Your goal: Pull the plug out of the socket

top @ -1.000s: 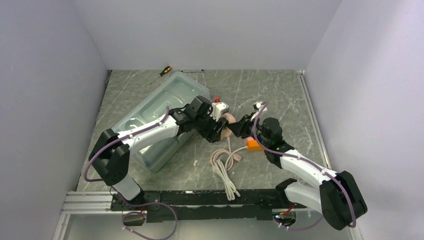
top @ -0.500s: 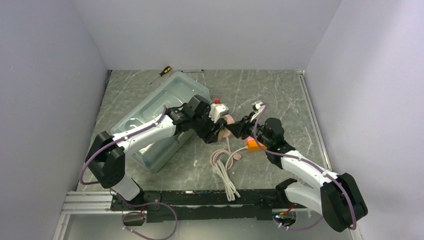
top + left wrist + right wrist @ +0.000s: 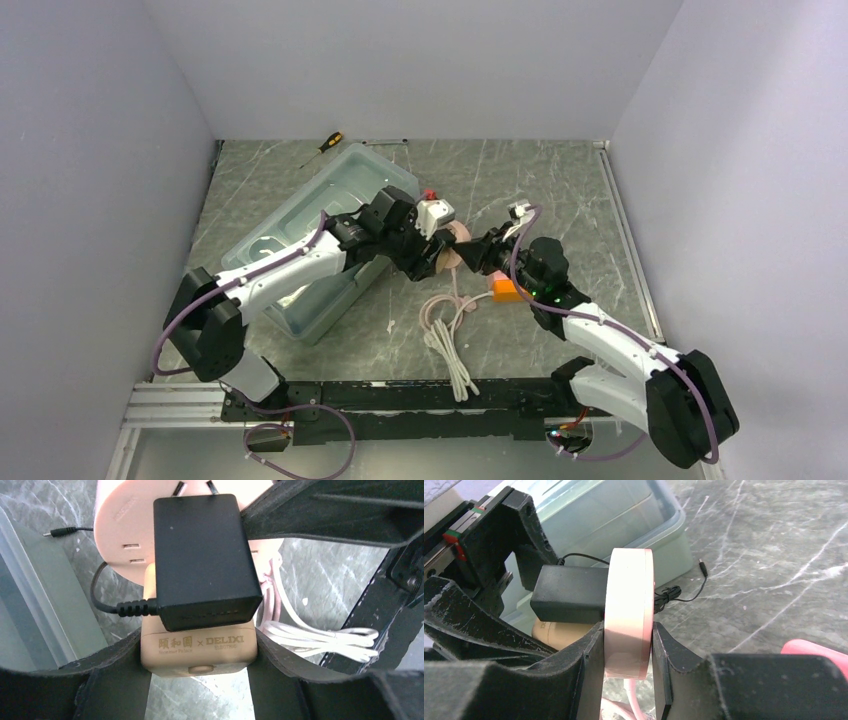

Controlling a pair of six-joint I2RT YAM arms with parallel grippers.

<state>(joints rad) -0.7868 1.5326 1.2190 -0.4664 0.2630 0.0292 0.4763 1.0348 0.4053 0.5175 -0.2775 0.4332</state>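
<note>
Socket (image 3: 626,600), rigid pink disc, clamped at rim by right hand (image 3: 629,652). Beige plug (image 3: 200,642), judged hard, smooth, light, clamped across flat sides by left hand (image 3: 199,660); straight pull advised.

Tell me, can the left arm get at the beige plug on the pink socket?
Probably yes: the left gripper has its fingers against both sides of the beige plug. The black adapter lies beside it, not between, and the right gripper clamps the rim of the pink socket elsewhere.
</note>
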